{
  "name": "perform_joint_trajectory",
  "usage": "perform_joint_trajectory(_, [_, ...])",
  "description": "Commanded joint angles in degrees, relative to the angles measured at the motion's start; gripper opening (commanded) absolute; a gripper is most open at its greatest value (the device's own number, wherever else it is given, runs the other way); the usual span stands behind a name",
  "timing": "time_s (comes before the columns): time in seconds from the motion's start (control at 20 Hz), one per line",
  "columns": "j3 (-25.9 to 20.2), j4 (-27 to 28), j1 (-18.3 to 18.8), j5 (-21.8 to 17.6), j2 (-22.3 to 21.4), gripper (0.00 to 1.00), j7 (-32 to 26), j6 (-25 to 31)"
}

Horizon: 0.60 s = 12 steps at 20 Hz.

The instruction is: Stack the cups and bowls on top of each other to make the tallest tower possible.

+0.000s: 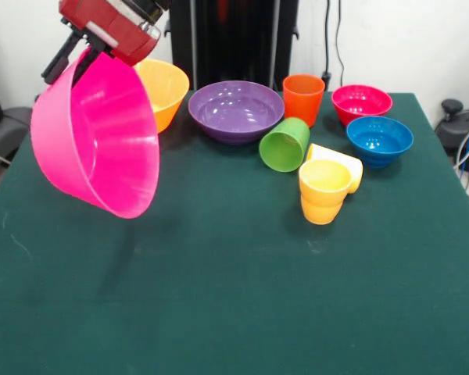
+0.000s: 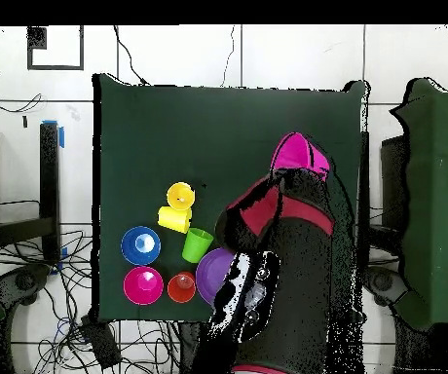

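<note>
Hot pink bowl hangs tilted in the air, its rim pinched by the tool, closed on it. In the front view, the orange bowl sits just behind it on the worktop, the purple bowl further right. Overhead, the arm hides the orange bowl and much of the purple one; this view shows the pink bowl out over bare worktop.

No readable text, label, brand, number or sign shows anywhere.
</note>
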<state>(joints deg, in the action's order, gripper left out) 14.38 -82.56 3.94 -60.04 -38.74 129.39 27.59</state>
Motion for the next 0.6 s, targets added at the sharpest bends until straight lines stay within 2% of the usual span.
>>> perform_joint_trajectory(0.05, [5.9, 5.8, -6.1, -6.1, 7.0, 0.00, 20.5, -1.0])
perform_joint_trajectory(0.2, [9.5, 7.3, -8.6, -9.3, 9.4, 0.00, 25.2, 0.7])
perform_joint_trajectory(0.6, [16.4, 10.8, -12.1, -9.8, 14.0, 0.00, 31.7, 5.7])
